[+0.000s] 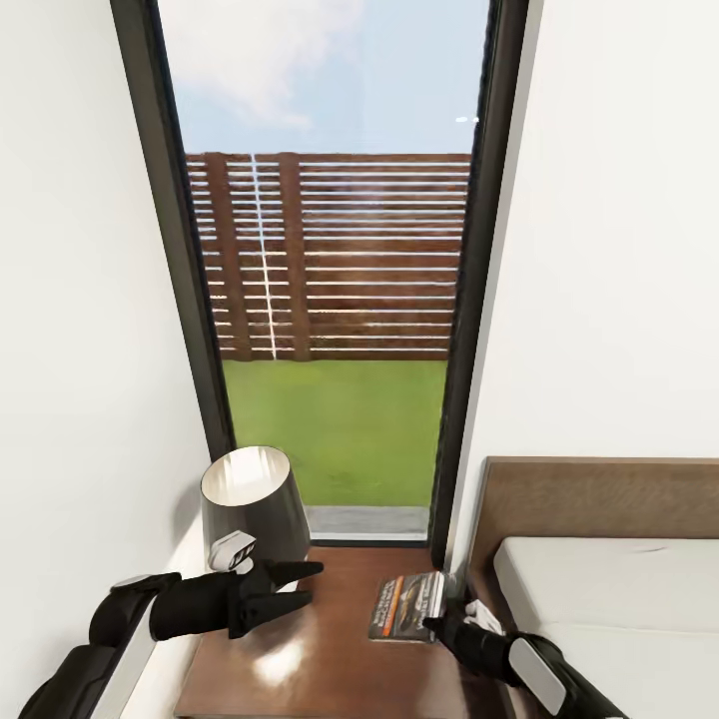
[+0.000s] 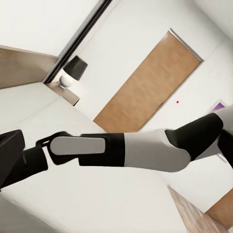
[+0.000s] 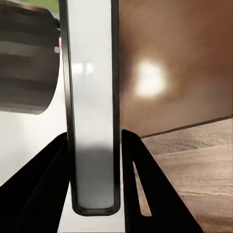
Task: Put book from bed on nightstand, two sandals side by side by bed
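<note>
Pinching the book [image 1: 407,606] edge-on between its fingers, the right gripper [image 1: 439,621] holds it above the nightstand [image 1: 330,669] beside the bed [image 1: 609,599]; the left gripper [image 1: 292,589] hovers with jaws spread near the lamp [image 1: 253,504]

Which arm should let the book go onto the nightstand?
Right: its claw is at the book, edge between the fingers, over the nightstand. The left claw sits by the lamp.

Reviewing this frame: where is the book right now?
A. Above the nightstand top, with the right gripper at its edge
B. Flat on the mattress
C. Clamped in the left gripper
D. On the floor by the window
A: in the head view the book is held above the nightstand beside the lamp, the right gripper at its edge.
</note>
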